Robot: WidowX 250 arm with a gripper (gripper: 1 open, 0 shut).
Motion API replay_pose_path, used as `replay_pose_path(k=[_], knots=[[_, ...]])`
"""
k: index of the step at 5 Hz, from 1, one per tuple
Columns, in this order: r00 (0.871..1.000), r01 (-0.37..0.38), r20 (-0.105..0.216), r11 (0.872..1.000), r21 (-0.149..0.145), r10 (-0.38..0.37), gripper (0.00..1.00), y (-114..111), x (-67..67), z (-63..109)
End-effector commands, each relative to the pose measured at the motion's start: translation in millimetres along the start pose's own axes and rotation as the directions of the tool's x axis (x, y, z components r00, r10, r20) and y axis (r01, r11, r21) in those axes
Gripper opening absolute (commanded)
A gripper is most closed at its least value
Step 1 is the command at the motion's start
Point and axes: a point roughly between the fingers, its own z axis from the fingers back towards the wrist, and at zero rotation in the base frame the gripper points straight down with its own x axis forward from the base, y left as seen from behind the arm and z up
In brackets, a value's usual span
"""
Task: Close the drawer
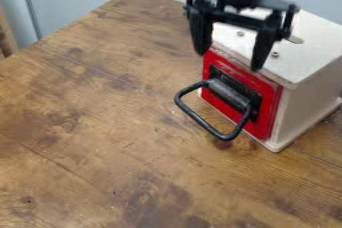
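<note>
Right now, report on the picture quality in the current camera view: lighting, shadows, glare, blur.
Camera view: even, soft light; faint shading on the wooden table; no strong glare on the white box top; black gripper dark, its detail lost; fine detail soft throughout.

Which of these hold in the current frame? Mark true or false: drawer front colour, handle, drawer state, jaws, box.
1. The drawer has a blue front. False: the front is red with a black panel.
2. A black rounded loop handle sticks out from the front. True.
3. The drawer hangs pulled far out of the box. False: its front sits at the box's face; only the handle juts out.
4. The jaws are clamped on the handle. False: they are up above it, near the box top, apart and holding nothing.
5. The box is cream-white and stands on a wooden table. True.
</note>
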Motion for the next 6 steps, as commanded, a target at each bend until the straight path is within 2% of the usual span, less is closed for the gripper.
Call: replay_pose_path(k=[1,3,4,5,6], knots=[[0.998,0.031,0.064,0.999,-0.026,-0.029,1.0,10.6,-1.1,25.9],[0.998,0.005,0.068,1.0,-0.019,-0.004,1.0,11.3,-22.4,14.2],[0.997,-0.023,0.069,1.0,-0.016,0.024,1.0,14.1,-24.6,20.3],[0.995,-0.069,0.074,0.998,-0.015,0.07,1.0,16.1,-24.7,19.4],[0.997,-0.001,0.078,1.0,-0.028,0.003,1.0,19.5,-23.7,12.6]])
